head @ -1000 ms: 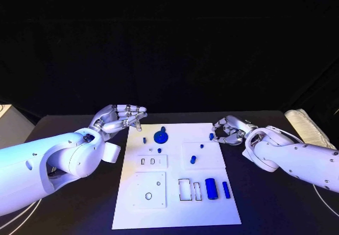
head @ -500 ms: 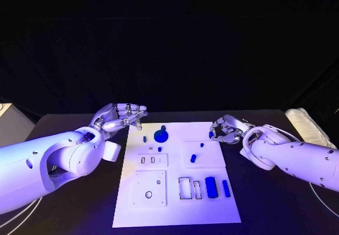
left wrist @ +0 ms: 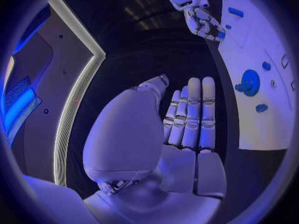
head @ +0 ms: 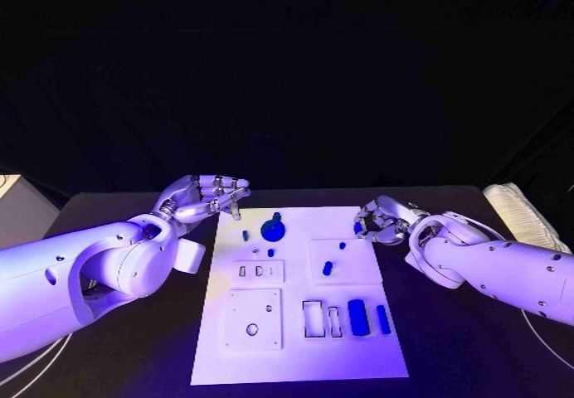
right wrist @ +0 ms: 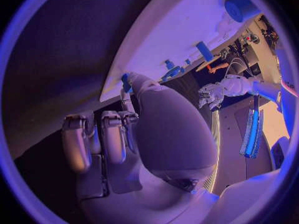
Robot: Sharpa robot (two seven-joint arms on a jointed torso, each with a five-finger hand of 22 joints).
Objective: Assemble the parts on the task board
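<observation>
**A:** So where was everything? From the head view the board [head: 299,290] lay flat mid-table, and most of the parts were on it: a round knob [head: 274,227] near the far edge, a small peg [head: 327,268] in the middle, and a cylinder [head: 357,317] with a thin bar [head: 383,318] just beside it toward the near right.

**B:** And the hands?

**A:** The left hand [head: 203,199] hung over the table just off the board's far left corner, holding nothing. In its wrist view the fingers [left wrist: 194,114] were straight and side by side, the thumb a bit apart.

**B:** The right one?

**A:** The right hand [head: 383,220] was at the board's far right edge, fingers curled in tight. It pinched a small blue part [head: 359,226] at its fingertips; its wrist view showed that blue bit too, right by the board's corner.
</observation>
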